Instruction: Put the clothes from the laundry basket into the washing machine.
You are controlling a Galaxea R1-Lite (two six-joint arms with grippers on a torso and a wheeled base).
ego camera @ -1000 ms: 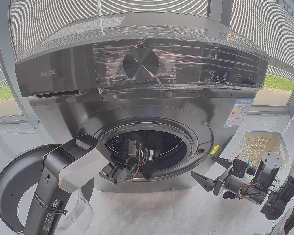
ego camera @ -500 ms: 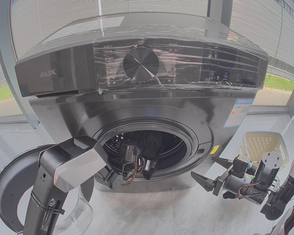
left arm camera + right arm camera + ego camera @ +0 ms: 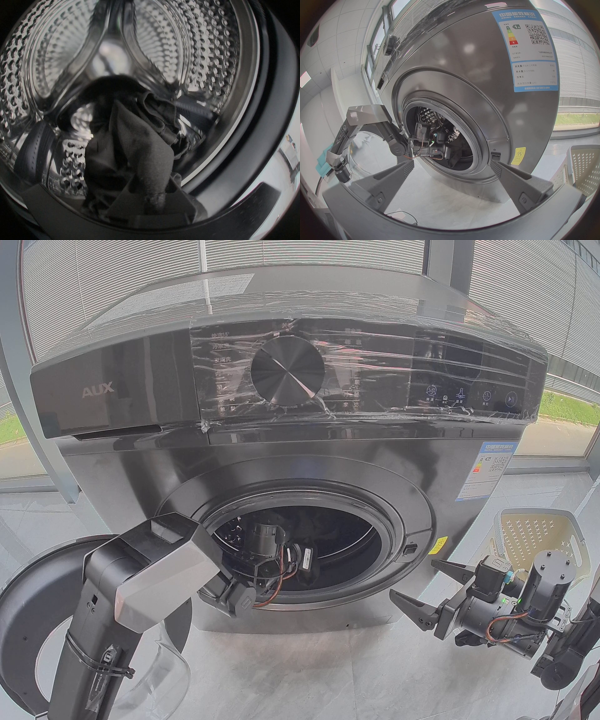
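Facing a large grey front-loading washing machine [image 3: 300, 446], clear film stretched across its control panel, round door [image 3: 31, 615] swung open to the left. Standing on a pale tiled floor [image 3: 312, 671]. Inside, a shiny perforated steel drum [image 3: 203, 62] with raised ribs. At the far right, just beside the machine, a pale perforated laundry basket [image 3: 540, 534] on the floor.

Within the drum, toward its near lower part, a dark garment [image 3: 137, 147]: black or charcoal, matte and soft, crumpled into heavy folds, drawn into a narrow peak on the near side.

Reaching through the door opening with the left arm [image 3: 156, 571]. Left jaws drawn close together just inside the rim, pinching the narrow near end of the garment, the rest of the cloth sagging onto the drum wall.

Holding the right arm [image 3: 544, 590] out before the machine's lower right corner, near the basket and above the floor. Right jaws spread wide, gripping nothing, touching nothing.
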